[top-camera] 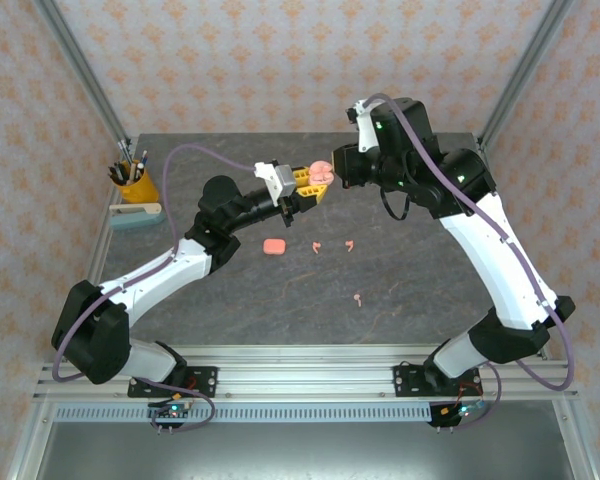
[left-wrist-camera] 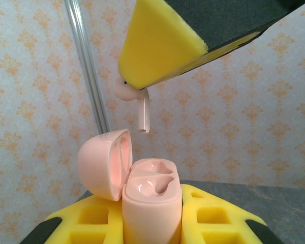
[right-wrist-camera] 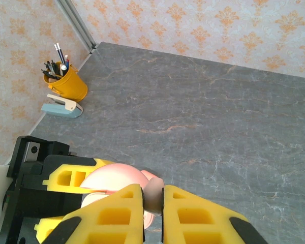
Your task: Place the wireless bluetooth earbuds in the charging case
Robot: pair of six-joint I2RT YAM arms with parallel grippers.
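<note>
Nearest the lens, clamped upright between the yellow pads of the left pincer (left-wrist-camera: 152,221): the pink charging case (left-wrist-camera: 151,203), lid (left-wrist-camera: 104,162) swung open to its left, both wells showing. Directly above the charging case, apart from it: one pale-pink earbud (left-wrist-camera: 144,114), stem pointing down, pinched in the narrow right pincer (right-wrist-camera: 153,195). Raised off the bench (top-camera: 430,270), both of them. Down on the bench, nearer the arm bases than the charging case: a second case (top-camera: 274,246), shut, a little to its left; a loose earbud (top-camera: 317,245) straight below it; a second loose earbud (top-camera: 350,244) slightly to its right; a third loose earbud (top-camera: 358,297) closest to the bases. Far left of the charging case: a yellow pen cup (top-camera: 133,183) and a pale stapler (top-camera: 135,215).
</note>
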